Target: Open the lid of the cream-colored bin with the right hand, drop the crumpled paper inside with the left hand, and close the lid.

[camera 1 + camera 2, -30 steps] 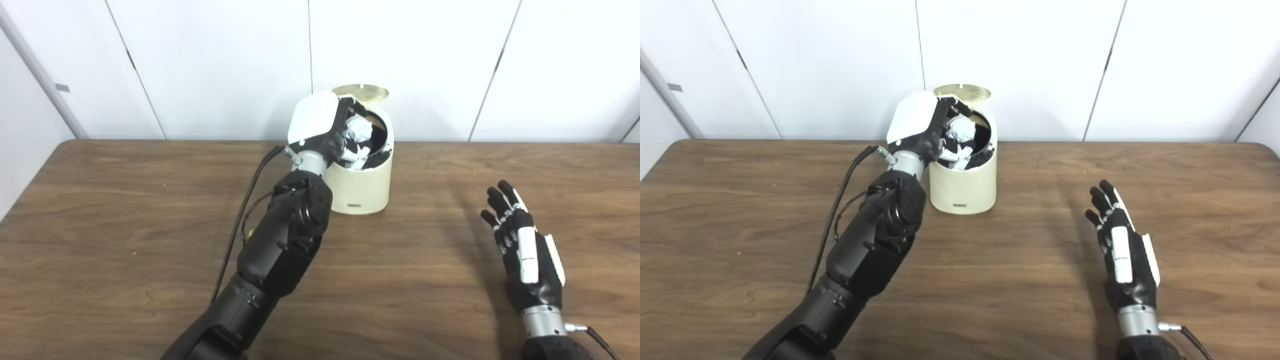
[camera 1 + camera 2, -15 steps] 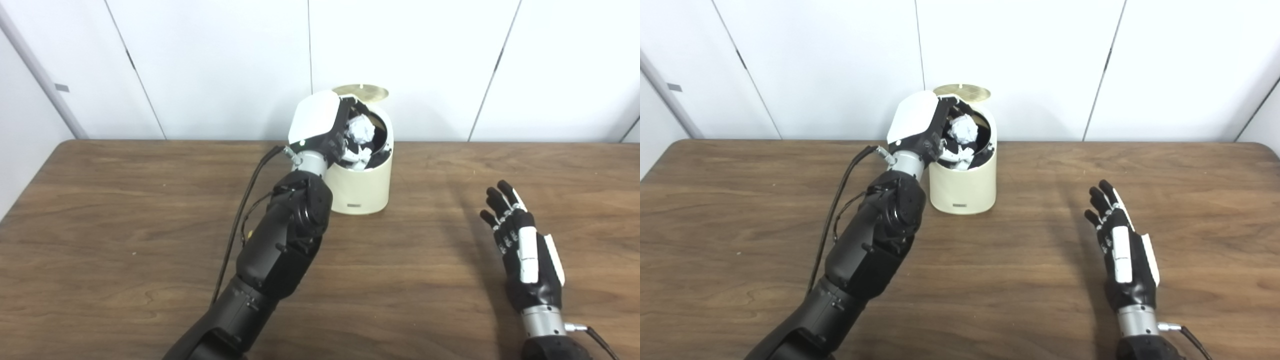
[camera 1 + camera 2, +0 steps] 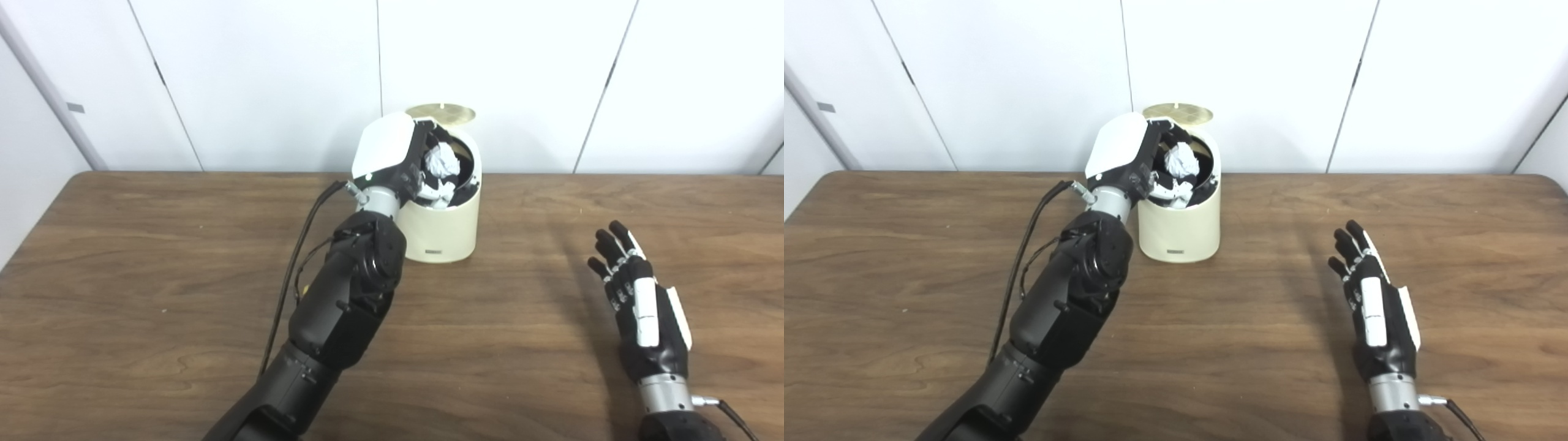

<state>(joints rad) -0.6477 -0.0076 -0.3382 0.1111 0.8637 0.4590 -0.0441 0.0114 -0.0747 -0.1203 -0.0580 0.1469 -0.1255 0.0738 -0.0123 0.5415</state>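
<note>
Two hands frame a scene that has changed only slightly over the last second. Table point(image 3: 153, 294): brown wood, bare apart from the bin and the resting right hand. Bin point(image 3: 444, 229): cream cylinder at 12 o'clock, unmoved, with its gold-lined lid point(image 3: 441, 111) standing open behind the mouth. Left hand point(image 3: 392, 153): poised over the bin's mouth at the 9 o'clock rim, white back toward the camera; its fingers point(image 3: 1176, 195) curl round the paper, and whether the hold has begun to loosen cannot be told. Right hand point(image 3: 643, 318): flat on the table at 4 o'clock, well apart from the bin, fingers spread, holding nothing, in the same place as before. Paper point(image 3: 442, 162): white crumpled ball inside the bin's opening, a little lower and further right than a second ago, as the left hand has shifted slightly. Judged stage: lid opened, paper positioned for release; the drop and the closing of the lid remain.
</note>
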